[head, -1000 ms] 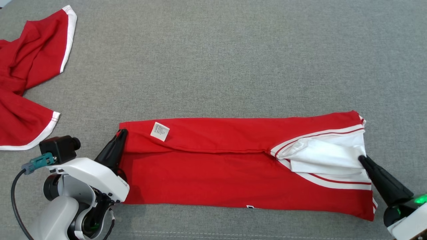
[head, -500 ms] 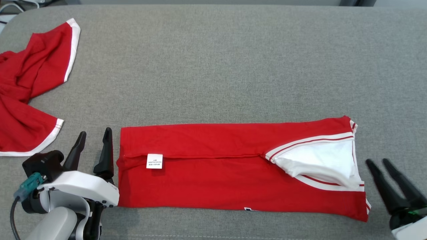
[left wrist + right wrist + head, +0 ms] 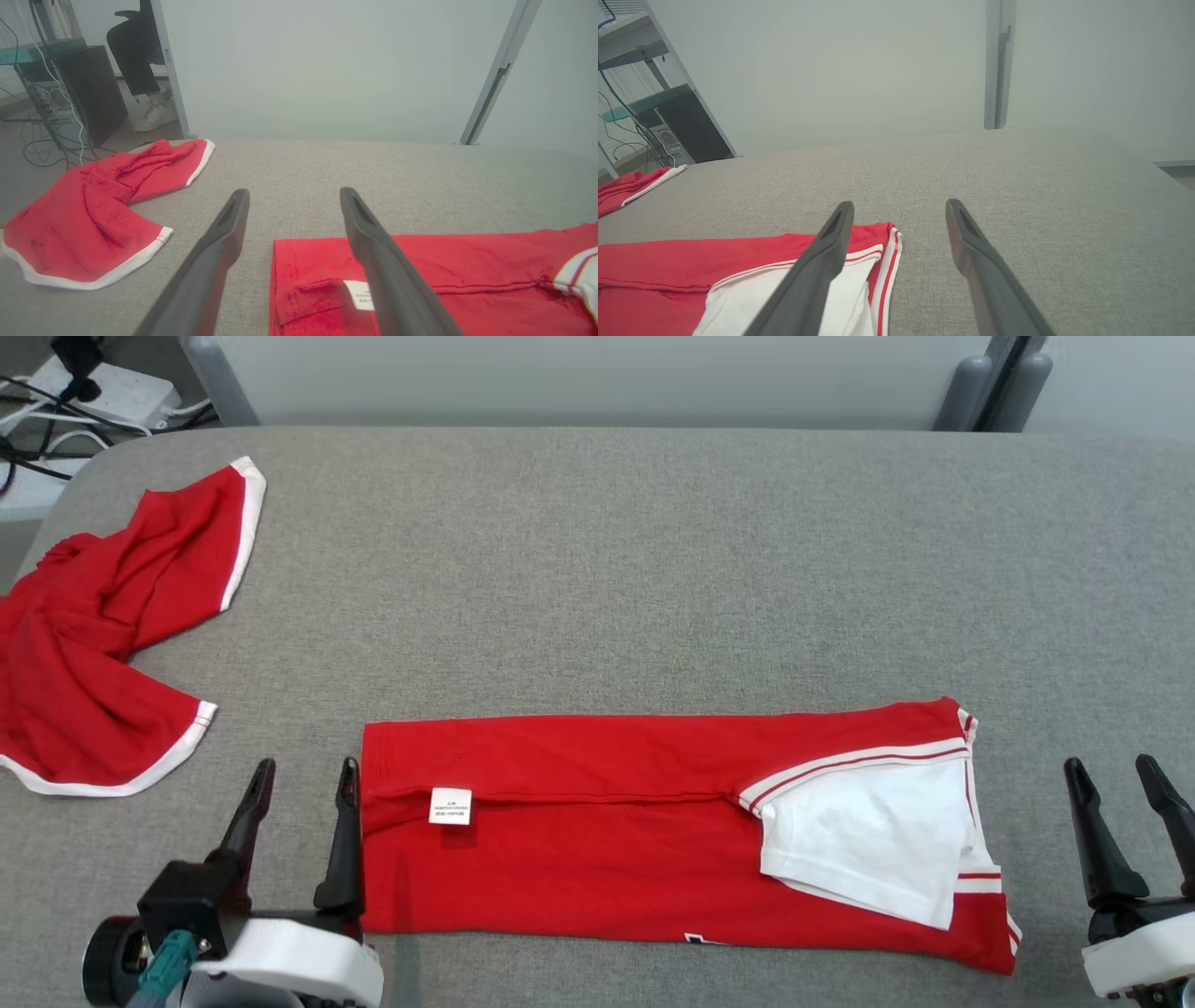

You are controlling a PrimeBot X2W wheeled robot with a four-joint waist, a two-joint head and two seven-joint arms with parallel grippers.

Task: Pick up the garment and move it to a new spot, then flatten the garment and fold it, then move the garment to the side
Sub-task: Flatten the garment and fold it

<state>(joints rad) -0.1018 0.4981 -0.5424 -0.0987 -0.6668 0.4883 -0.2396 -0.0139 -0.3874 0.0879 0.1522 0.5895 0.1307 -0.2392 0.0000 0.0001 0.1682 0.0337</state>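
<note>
The garment (image 3: pixel 607 840) is a red shirt with white trim, folded into a long band across the near part of the grey table (image 3: pixel 607 569); a white label (image 3: pixel 450 805) shows near its left end and a white sleeve panel (image 3: pixel 868 845) at its right end. My left gripper (image 3: pixel 308 775) stands open just off the band's left edge, nothing between its fingers (image 3: pixel 215 261). My right gripper (image 3: pixel 1111 775) stands open a little right of the band's right end, also empty. The left wrist view shows the garment (image 3: pixel 420 275) under the right finger; the right wrist view shows its striped end (image 3: pixel 873 252).
A second red garment with white trim (image 3: pixel 103 644) lies crumpled at the table's left edge. Cables and a power strip (image 3: pixel 103 392) sit off the far left corner. A partition wall (image 3: pixel 597 378) stands behind the table. A seated person's leg and shoe (image 3: pixel 149 112) show beyond it.
Both grippers opened and let go of the garment's ends, then drew back from it. The band's right sleeve panel settled flat. The head camera tilted up, shifting the picture down.
</note>
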